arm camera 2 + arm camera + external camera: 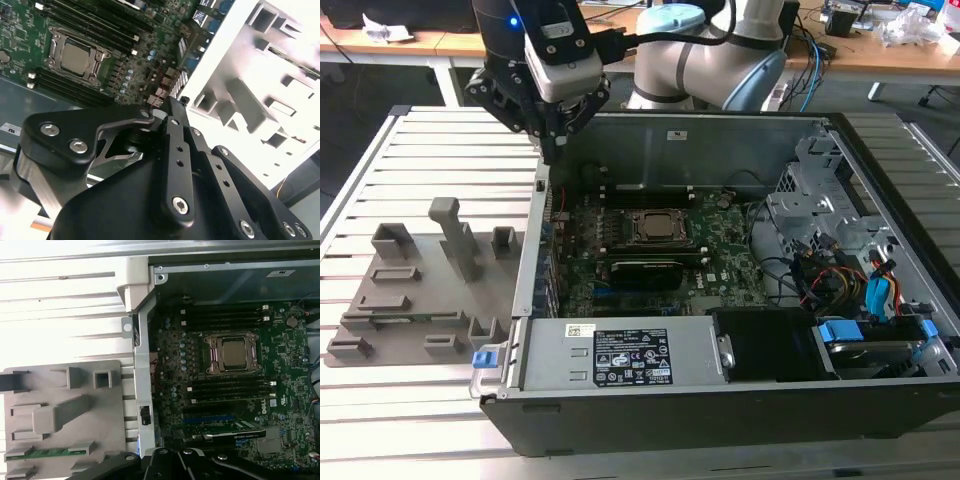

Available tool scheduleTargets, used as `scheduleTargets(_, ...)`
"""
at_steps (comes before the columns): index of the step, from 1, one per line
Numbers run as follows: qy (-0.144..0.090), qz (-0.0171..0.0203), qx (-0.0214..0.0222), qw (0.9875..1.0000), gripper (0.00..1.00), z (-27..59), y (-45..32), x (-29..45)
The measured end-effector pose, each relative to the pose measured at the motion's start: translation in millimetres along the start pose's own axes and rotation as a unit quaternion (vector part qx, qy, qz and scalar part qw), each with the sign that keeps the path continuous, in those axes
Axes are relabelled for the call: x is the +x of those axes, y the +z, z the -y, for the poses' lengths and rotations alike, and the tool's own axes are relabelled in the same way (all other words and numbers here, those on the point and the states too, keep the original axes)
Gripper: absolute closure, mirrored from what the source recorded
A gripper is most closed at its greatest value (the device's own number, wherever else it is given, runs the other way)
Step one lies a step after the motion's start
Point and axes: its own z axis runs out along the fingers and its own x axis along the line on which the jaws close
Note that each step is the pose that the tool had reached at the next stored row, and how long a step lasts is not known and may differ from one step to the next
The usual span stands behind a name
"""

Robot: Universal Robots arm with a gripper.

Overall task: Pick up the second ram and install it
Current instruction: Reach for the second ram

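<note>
Over on the slatted table [430, 150], the open computer case [720, 140] takes up most of the room, with its green motherboard [290, 365] lying flat inside. Just beside the case, on the exterior view's left, sits a gray holder tray [420, 292]. The gripper [549, 146] hangs above the case wall nearest that tray. From where I stand its fingers look drawn together, with nothing between them. Smallest of all is the second ram [47, 452], which lies in a shallow seat toward the tray's near edge in the exterior view, well apart from the gripper. I'd judge it very light and stiff but brittle, a thin board that won't bend kindly and could tip if caught off-centre. The safest hold looks to be about the middle of its length, squeezing the two flat faces and keeping clear of the contact edge and the ends. To the eye it is a long, narrow green strip lying level between small gray lugs, and any finer detail on it is too small to make out.
</note>
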Motion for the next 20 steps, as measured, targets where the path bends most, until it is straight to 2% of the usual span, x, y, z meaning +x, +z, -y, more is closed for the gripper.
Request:
scheduleTargets(9, 0.0, 0.0001, 0.0, 1.0, 0.89, 1.7, -0.6, 23.4)
scheduleTargets(13, 0.0, 0.0002, 0.0, 1.0, 0.89, 3.0, -1.1, 40.3)
scheduleTargets(20, 0.0, 0.0002, 0.0, 1.0, 0.89, 4.2, -1.4, 56.1)
